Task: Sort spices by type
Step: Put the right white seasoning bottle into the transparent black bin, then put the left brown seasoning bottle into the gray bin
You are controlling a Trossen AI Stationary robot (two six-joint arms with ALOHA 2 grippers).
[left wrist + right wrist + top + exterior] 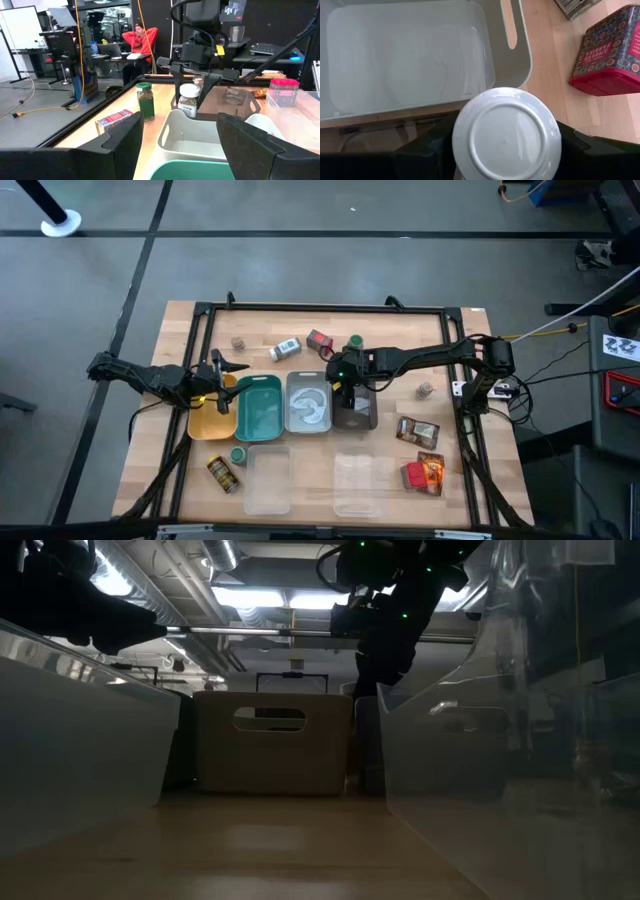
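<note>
White-capped jar [506,134] upright in right pincer [495,150]

White-capped jar [506,134] upright in right pincer [345,387], green-capped jar [145,100] standing behind

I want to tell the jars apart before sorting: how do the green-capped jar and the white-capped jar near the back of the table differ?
The green-capped jar holds green contents; the white-capped jar holds dark, speckled contents. The green-capped jar stands free on the wooden table; the white-capped jar is held between the jaws of the right gripper, at the edge of the light grey tray. Both are small, clear and upright.
</note>
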